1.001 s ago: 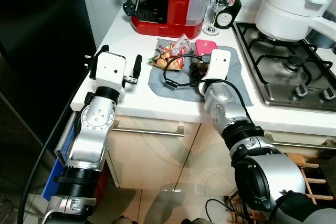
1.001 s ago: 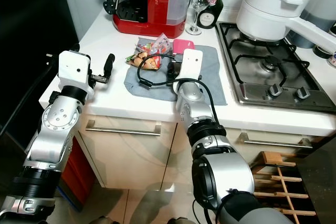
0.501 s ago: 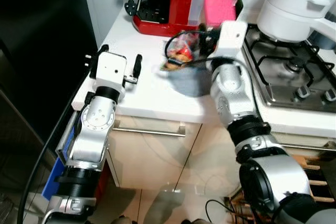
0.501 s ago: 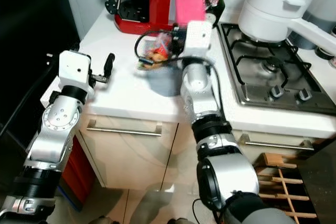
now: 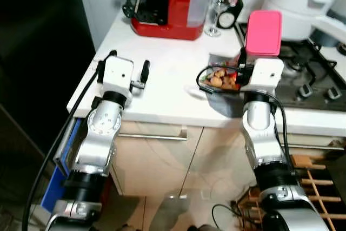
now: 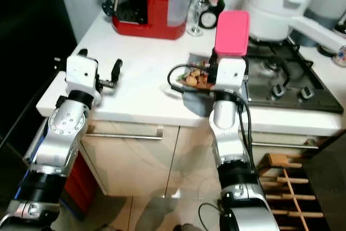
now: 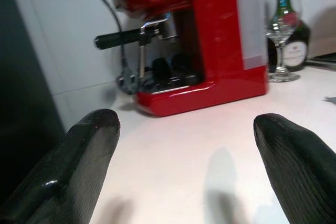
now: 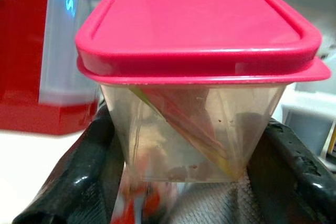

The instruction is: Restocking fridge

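Taking the red coffee machine [image 5: 172, 1] at the back of the white counter [image 5: 162, 74] as our landmark, we see the right gripper [image 8: 184, 177] raised above the counter's front edge, well to the right of the machine, its two black fingers [image 8: 79, 177] clamped on the clear walls of a plastic container [image 8: 194, 124] with a pink lid [image 5: 263, 32]. The container stands upright in the grip, lifted off the counter, and something reddish shows blurred inside it. Just below it, toward the machine, a packet of snacks [image 5: 219, 78] hangs or lies with a grey cloth [image 8: 210, 203]; we cannot tell which. The left gripper [image 7: 189, 145] hovers over the counter in front of the machine, its fingers [image 7: 79, 156] spread wide with nothing between them. A wine glass [image 7: 281, 30] and a dark bottle [image 7: 296, 40] stand just right of the machine, and beyond them lies the gas hob [image 5: 316, 79].
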Available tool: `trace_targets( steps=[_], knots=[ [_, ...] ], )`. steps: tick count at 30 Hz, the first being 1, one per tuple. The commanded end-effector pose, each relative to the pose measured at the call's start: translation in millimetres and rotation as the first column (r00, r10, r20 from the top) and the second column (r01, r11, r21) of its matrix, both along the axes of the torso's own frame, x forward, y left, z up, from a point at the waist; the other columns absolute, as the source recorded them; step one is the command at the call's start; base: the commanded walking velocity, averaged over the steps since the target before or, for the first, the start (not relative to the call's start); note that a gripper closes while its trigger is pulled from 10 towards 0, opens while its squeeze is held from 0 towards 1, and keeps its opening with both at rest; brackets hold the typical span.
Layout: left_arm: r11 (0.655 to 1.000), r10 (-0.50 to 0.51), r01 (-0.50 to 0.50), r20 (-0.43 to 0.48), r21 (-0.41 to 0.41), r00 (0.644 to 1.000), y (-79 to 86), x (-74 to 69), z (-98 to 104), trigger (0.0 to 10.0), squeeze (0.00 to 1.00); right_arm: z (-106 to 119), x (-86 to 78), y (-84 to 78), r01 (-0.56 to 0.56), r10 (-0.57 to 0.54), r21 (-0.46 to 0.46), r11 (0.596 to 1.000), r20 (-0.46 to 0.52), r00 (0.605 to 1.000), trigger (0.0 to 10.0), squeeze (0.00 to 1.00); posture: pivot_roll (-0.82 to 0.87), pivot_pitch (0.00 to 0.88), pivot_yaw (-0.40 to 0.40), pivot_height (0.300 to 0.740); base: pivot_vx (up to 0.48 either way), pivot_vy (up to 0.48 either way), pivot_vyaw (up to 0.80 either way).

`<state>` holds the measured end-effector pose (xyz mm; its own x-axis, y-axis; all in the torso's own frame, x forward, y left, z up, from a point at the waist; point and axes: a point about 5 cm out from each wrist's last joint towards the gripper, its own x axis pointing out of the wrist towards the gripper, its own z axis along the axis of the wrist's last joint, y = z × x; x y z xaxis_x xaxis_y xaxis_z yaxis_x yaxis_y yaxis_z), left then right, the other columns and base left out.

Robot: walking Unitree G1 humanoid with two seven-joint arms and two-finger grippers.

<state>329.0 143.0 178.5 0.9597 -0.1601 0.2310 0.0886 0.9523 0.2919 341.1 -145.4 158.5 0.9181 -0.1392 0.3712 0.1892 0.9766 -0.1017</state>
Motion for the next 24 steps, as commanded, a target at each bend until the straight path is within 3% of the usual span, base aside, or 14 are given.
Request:
trace_targets(
  steps=[1,9,10,12,13,14,15,17,18,19,24],
  knots=[
    [0.999,-0.031,0.031,0.005,0.025,1.0,-6.7,2.8,2.6,10.0,0.0,1.0,4.0,5.0,-0.032,0.032,0.0,1.0,-0.015,0.999,0.0,0.0,-0.02,0.0,-0.02,0.74,0.0,0.0,0.0],
    [1.0,0.002,-0.003,0.021,0.012,1.0,-2.9,6.2,6.2,10.0,0.0,0.7,13.7,7.7,-0.046,0.049,0.038,0.998,-0.073,0.996,0.0,0.0,-0.01,0.0,-0.048,0.74,0.0,0.0,0.0],
    [1.0,0.008,-0.008,0.021,0.007,1.0,-2.7,6.0,6.0,10.0,0.0,3.1,17.5,7.9,-0.053,0.057,0.044,0.998,-0.076,0.996,0.0,0.1,0.0,0.0,-0.053,0.74,0.0,0.0,0.0],
    [1.0,0.009,-0.009,0.021,0.007,1.0,-2.8,5.9,5.8,10.0,0.0,4.3,18.8,8.0,-0.057,0.06,0.044,0.997,-0.074,0.995,0.0,0.1,0.0,0.0,-0.053,0.74,0.0,0.0,0.0],
    [1.0,0.01,-0.01,0.02,0.004,1.0,-3.0,5.3,5.0,10.0,0.0,7.9,20.9,9.1,-0.068,0.071,0.045,0.997,-0.061,0.996,1.1,1.0,0.0,0.0,-0.057,0.74,0.0,0.0,0.0],
    [1.0,0.01,-0.01,0.019,0.003,1.0,-3.4,5.0,4.5,10.0,0.0,10.9,22.4,10.1,-0.075,0.078,0.044,0.996,-0.052,0.996,3.3,1.0,0.0,0.0,-0.059,0.74,0.0,0.0,0.0],
    [1.0,0.01,-0.01,0.019,0.003,1.0,-3.4,5.0,4.5,10.0,0.0,10.9,22.4,10.1,-0.075,0.078,0.044,0.996,-0.052,0.996,3.3,1.0,0.0,0.0,-0.059,0.74,0.0,0.0,0.0],
    [1.0,0.01,-0.01,0.018,0.002,1.0,-4.1,4.4,3.5,10.0,0.0,16.1,25.3,11.8,-0.082,0.084,0.033,0.996,-0.039,0.996,2.2,1.0,0.0,0.0,-0.059,0.74,0.0,0.0,0.0],
    [1.0,0.01,-0.01,0.018,0.002,1.0,-4.1,4.4,3.5,10.0,0.0,16.1,25.3,11.8,-0.082,0.084,0.033,0.996,-0.039,0.996,2.2,1.0,0.0,0.0,-0.059,0.74,0.0,0.0,0.0],
    [1.0,0.011,-0.011,0.018,0.001,1.0,-4.2,4.9,3.7,10.0,0.0,17.0,26.6,12.0,-0.082,0.083,0.029,0.996,-0.038,0.996,0.0,1.0,0.0,0.0,-0.057,0.74,0.0,0.0,0.0],
    [1.0,0.013,-0.013,0.018,0.001,1.0,-3.2,5.7,4.5,10.0,0.0,17.2,28.8,12.6,-0.079,0.08,0.022,0.997,-0.042,0.996,0.0,1.0,0.0,0.0,-0.055,0.74,0.0,0.0,0.0]
  ],
)
